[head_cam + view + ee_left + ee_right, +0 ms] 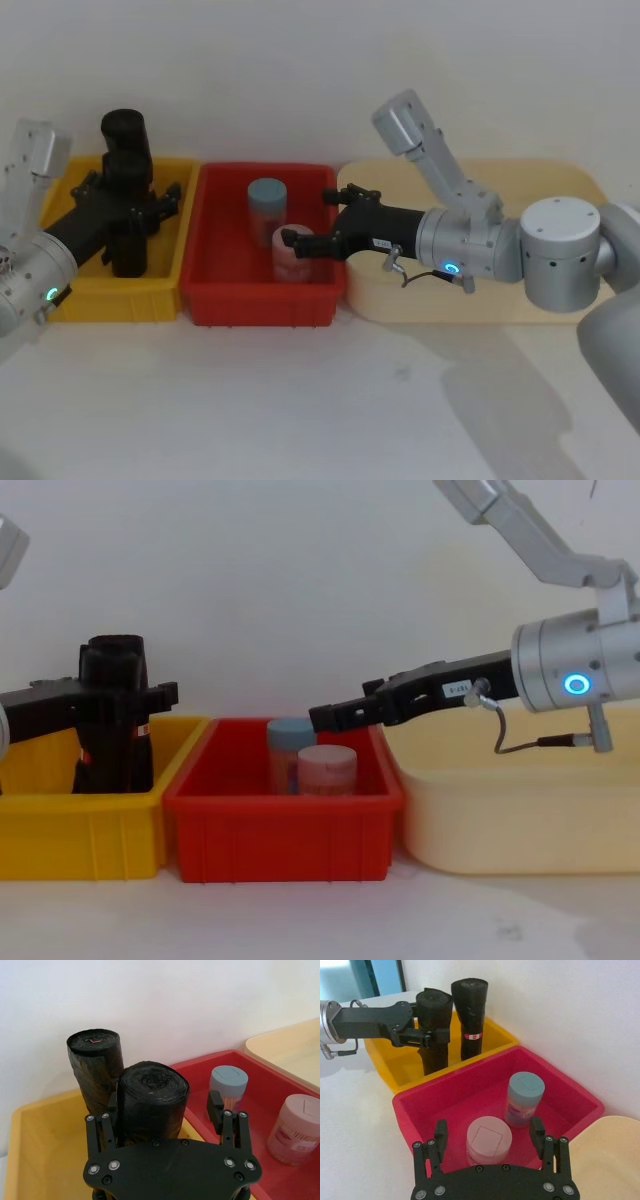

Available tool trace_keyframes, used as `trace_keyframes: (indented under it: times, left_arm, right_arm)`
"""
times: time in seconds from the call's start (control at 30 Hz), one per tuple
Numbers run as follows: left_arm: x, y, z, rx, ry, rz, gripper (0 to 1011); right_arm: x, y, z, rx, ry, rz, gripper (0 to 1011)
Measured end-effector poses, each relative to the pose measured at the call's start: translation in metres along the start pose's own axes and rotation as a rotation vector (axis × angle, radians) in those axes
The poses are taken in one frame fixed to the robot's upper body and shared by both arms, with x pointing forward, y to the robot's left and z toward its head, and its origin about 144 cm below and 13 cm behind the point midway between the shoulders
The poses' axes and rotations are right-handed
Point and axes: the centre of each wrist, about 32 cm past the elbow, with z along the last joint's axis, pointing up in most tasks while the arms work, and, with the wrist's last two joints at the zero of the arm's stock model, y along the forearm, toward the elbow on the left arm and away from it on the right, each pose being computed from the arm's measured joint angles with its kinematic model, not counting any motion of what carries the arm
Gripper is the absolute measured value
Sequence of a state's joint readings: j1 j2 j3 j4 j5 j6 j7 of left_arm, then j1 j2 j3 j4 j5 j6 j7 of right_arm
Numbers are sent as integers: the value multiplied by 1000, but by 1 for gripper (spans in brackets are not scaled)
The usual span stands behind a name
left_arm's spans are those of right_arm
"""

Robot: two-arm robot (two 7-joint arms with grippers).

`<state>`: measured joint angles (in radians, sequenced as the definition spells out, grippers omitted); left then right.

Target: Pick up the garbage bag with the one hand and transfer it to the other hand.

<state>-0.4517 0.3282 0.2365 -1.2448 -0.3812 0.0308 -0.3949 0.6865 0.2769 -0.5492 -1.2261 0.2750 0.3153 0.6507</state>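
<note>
Two black garbage bag rolls stand upright in the yellow bin. The nearer roll stands between the fingers of my left gripper, on the green-ringed arm. The fingers are spread open around it, with a gap on one side. Just behind it stands the other roll, which carries a red-and-white label. My right gripper, on the blue-ringed arm, hangs open and empty over the red bin.
The red bin holds a blue-lidded jar and a pink jar, which sits right under the right gripper. A cream tray lies to the right under the right arm. A white wall stands close behind the bins.
</note>
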Motion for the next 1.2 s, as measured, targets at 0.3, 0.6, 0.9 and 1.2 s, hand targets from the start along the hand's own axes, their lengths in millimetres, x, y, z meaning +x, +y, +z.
trace_keyframes:
  times: [0.3, 0.6, 0.9, 1.2]
  left_arm:
    - [0, 0, 0, -2, 1, -2, 1001]
    - [0, 0, 0, -2, 1, -2, 1001]
    - [0, 0, 0, -2, 1, -3, 1001]
    - [0, 0, 0, -2, 1, -3, 1001]
  right_arm:
    - [-1, 7, 2, -13, -10, 14, 1000]
    - [1, 17, -3, -29, -5, 29, 1001]
    - [0, 28, -7, -40, 0, 50, 1000]
    - [2, 35, -8, -52, -5, 55, 1000]
